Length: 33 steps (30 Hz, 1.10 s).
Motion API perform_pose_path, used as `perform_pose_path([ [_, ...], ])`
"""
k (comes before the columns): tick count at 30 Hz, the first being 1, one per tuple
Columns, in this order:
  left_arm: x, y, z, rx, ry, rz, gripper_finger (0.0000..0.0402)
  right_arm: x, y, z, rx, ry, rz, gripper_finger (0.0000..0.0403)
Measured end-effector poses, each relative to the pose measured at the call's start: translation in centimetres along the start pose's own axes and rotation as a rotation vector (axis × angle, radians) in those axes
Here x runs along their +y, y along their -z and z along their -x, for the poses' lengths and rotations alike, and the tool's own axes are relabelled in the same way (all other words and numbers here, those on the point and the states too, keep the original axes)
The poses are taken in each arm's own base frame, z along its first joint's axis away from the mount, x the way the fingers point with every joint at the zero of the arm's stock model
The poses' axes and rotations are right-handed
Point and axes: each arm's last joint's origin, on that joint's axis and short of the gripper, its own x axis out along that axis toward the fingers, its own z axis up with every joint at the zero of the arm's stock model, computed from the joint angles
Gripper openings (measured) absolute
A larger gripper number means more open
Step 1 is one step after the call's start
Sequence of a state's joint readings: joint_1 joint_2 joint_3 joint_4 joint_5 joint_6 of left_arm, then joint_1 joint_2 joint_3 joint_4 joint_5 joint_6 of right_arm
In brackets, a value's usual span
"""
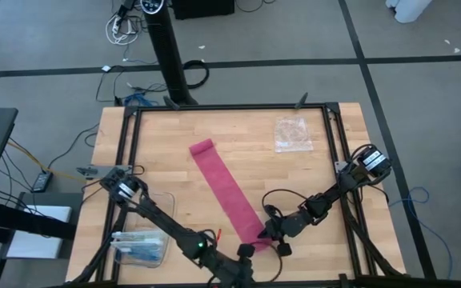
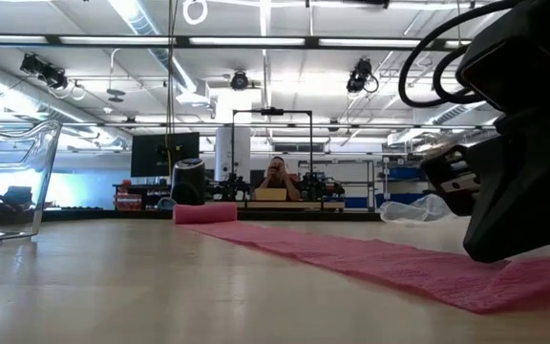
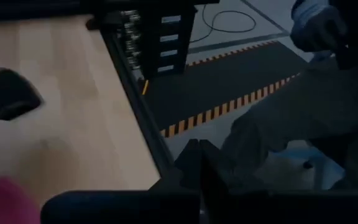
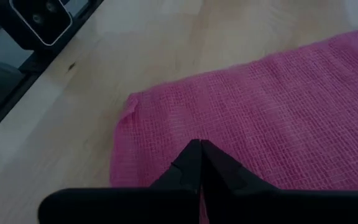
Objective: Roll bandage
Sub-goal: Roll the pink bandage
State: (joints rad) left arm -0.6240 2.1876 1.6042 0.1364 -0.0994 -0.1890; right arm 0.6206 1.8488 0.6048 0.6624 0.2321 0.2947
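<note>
The pink bandage (image 1: pixel 226 188) lies flat as a long strip slanting across the table. Its far end is a small roll (image 1: pixel 202 147), seen also in the low view (image 2: pixel 204 212). Its near end (image 4: pixel 129 124) lies flat, with one corner slightly curled. My right gripper (image 4: pixel 199 148) is shut, with its tips down on the strip near that near end (image 1: pixel 267 235). My left gripper (image 3: pixel 197 149) is shut and holds nothing. It hovers at the table's near edge (image 1: pixel 245 251), just left of the bandage's near end, and points out past the edge. My right gripper rests its shut fingertips (image 4: pixel 188 163) on the top of the bandage (image 4: pixel 194 127), a little in from its near end. It comes slanting down from the table's right. The strip lies flat on the wood under the tips, a single layer there.
A clear plastic bag (image 1: pixel 292 134) lies at the far right. A clear box with blue contents (image 1: pixel 142 244) stands at the near left. A black frame rail (image 3: pixel 138 118) runs along the table edge. A person's legs (image 3: pixel 303 124) show beyond the near edge. Another person sits far behind the table (image 2: pixel 277 177).
</note>
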Motion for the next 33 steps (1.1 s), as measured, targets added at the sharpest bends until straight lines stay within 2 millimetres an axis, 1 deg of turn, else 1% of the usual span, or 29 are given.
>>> perform_pose_path([
  [3,0.7,-0.6,2.3,-0.054,-0.042,-0.019,0.0003,0.2,-0.1,0.1,-0.009,-0.005,0.008,0.0004],
  [6,1.8,-0.5,5.2,-0.137,-0.079,-0.025,0.0004,0.6,-0.1,0.1,-0.018,-0.017,0.017,0.0002],
  [9,3.1,0.1,8.5,-0.265,-0.089,-0.003,0.0005,0.9,-0.3,0.2,-0.037,-0.044,0.004,0.0005],
  [12,4.5,1.2,11.7,-0.359,-0.101,0.059,0.0005,1.2,-0.7,0.3,-0.073,-0.105,-0.030,0.0007],
  [14,5.5,2.2,13.5,-0.386,-0.163,0.120,0.0006,1.3,-1.0,0.3,-0.099,-0.135,-0.048,0.0006],
  [16,6.3,3.1,15.3,-0.401,-0.268,0.175,0.0006,1.2,-1.5,0.3,-0.131,-0.161,-0.059,0.0003],
  [19,7.4,4.0,17.7,-0.467,-0.471,0.288,0.0006,0.9,-2.6,0.0,-0.173,-0.162,-0.061,0.0003],
  [22,8.4,4.9,19.2,-0.492,-0.618,0.343,0.0009,0.3,-4.2,-0.5,-0.216,-0.167,-0.053,0.0011],
  [25,9.6,5.1,20.2,-0.473,-0.670,0.378,0.0017,-0.6,-6.0,-1.1,-0.252,-0.175,-0.041,0.0022],
  [28,11.3,5.3,21.2,-0.428,-0.746,0.471,0.0018,-2.0,-7.8,-1.4,-0.268,-0.165,-0.045,0.0031],
  [30,12.5,6.0,22.2,-0.366,-0.840,0.523,0.0012,-3.1,-8.7,-1.4,-0.254,-0.110,-0.042,0.0032],
  [33,14.0,7.0,23.7,-0.264,-0.950,0.580,0.0005,-5.1,-9.4,-0.6,-0.215,0.044,-0.027,0.0025],
])
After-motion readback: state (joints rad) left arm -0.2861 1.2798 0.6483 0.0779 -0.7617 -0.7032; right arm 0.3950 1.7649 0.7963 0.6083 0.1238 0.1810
